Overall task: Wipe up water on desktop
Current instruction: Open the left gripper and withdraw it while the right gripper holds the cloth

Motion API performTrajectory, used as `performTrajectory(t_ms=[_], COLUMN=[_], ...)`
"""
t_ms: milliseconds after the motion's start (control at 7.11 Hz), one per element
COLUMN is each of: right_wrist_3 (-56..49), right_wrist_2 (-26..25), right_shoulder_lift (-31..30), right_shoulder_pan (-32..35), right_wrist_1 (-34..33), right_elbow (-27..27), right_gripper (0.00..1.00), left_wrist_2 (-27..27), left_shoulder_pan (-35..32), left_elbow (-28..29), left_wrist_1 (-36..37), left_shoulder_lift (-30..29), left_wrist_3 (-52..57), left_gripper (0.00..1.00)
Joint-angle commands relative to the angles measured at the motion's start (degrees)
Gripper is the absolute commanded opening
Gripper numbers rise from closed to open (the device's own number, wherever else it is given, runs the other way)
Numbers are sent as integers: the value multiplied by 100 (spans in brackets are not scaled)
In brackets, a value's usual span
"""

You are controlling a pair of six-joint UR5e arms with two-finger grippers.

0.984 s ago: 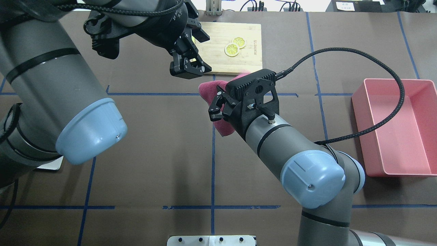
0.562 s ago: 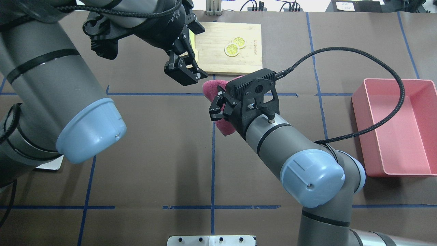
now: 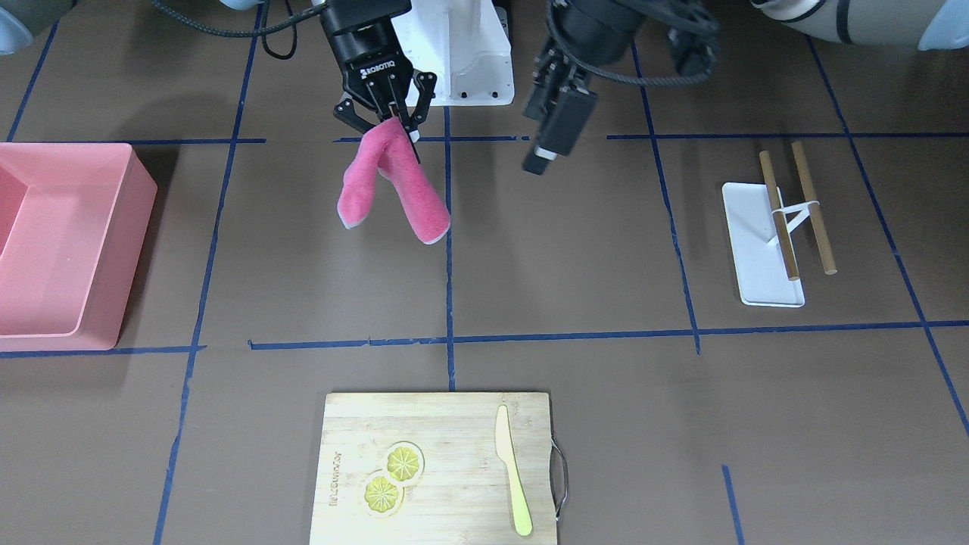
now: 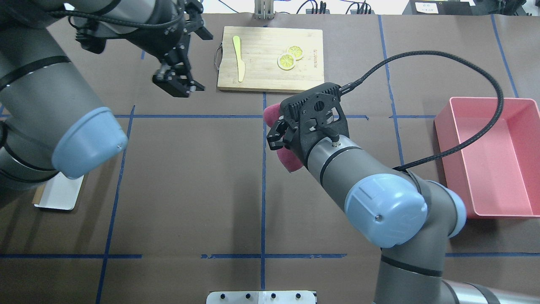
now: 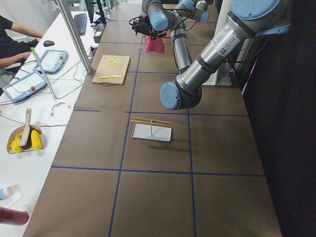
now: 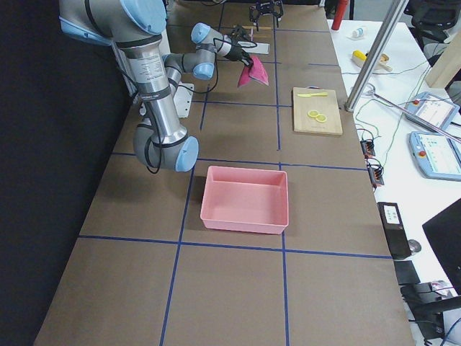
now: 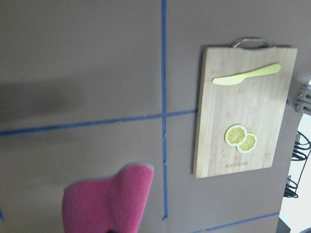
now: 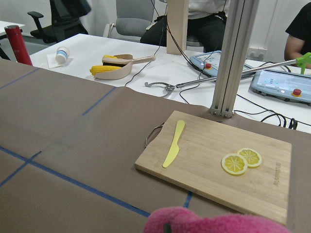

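The desktop [image 4: 190, 177] is dark brown with blue tape lines; I can make out no water on it. My right gripper [image 4: 282, 137] is shut on a magenta cloth [image 4: 289, 162] and holds it above the table's middle. In the front-facing view the cloth [image 3: 394, 185] hangs folded from this gripper [image 3: 387, 121]. It also shows in the left wrist view [image 7: 107, 199] and at the bottom of the right wrist view [image 8: 214, 223]. My left gripper [image 4: 179, 86] is open and empty, to the left of the cutting board and apart from the cloth.
A bamboo cutting board [image 4: 270, 80] at the far middle carries a yellow knife [image 4: 239, 63] and two lemon slices [image 4: 291, 57]. A pink bin [image 4: 489, 100] stands at the right. A white stand with wooden sticks [image 3: 764, 257] lies on my left side.
My left arm has swung left, away from the cloth, uncovering the knife on the cutting board. My right gripper still holds the cloth and has barely shifted.
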Motion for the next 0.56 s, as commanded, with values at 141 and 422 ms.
performTrajectory(t_ms=[141,422], right_wrist_3=[-68,-147], right_wrist_2=[439,536], right_shoulder_lift=[36,210], right_shoulder_pan=[418,525], right_wrist_1=[-2227,-3710], right_elbow=[791,1257], right_gripper=[0,0], left_wrist_2=[380,1030], left_shoulder_pan=[-331,-261], left_elbow=[-856,-1667], left_wrist_1=[284,1390], left_shoulder_lift=[998,1116], left_wrist_3=[2231,3856], left_gripper=[100,100])
